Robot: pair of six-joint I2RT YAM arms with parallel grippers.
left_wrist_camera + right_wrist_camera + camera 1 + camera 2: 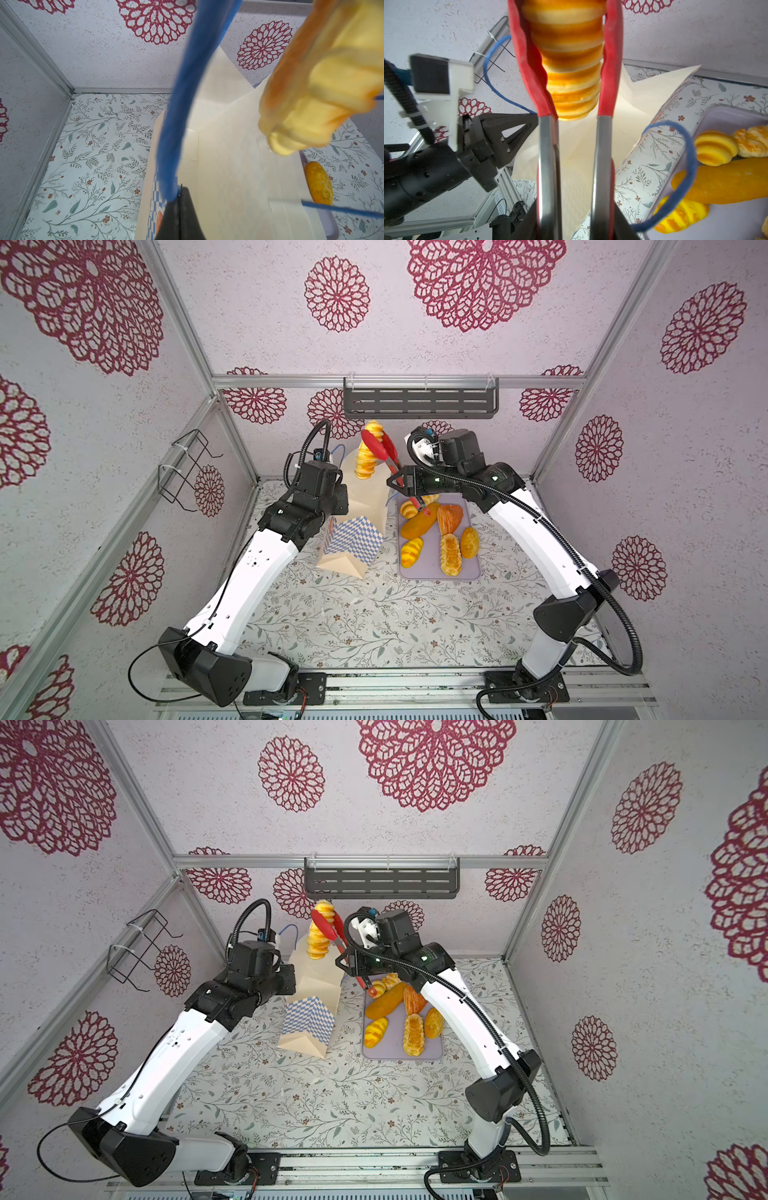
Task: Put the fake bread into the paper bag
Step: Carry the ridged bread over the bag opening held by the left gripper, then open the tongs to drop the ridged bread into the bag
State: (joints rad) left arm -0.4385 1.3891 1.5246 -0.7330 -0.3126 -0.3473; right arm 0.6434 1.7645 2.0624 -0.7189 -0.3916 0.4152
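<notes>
Eight breads (384, 1004) are in sight: one ridged loaf (365, 458) in the single pair of tongs (384, 448), and seven on the one tray (469, 569), being a long loaf (419, 521), a shell pastry (450, 517), a braid (451, 554), an oval roll (470, 542), a striped roll (411, 552), a small horn (714, 147) and a flaky piece (752, 141). There is one bench (353, 622) and one bag (365, 493) with two blue handles (182, 104). Two arms (249, 572) end in a left pincer (179, 199) and a right pincer (405, 491), and the walls carry one shelf (419, 404) and one wire rack (183, 468).

top pair: high up, looking down, both see my whole table (353, 622)
L wrist: close, facing into paper bag (228, 166)
R wrist: close along tongs (600, 155), same bag
</notes>
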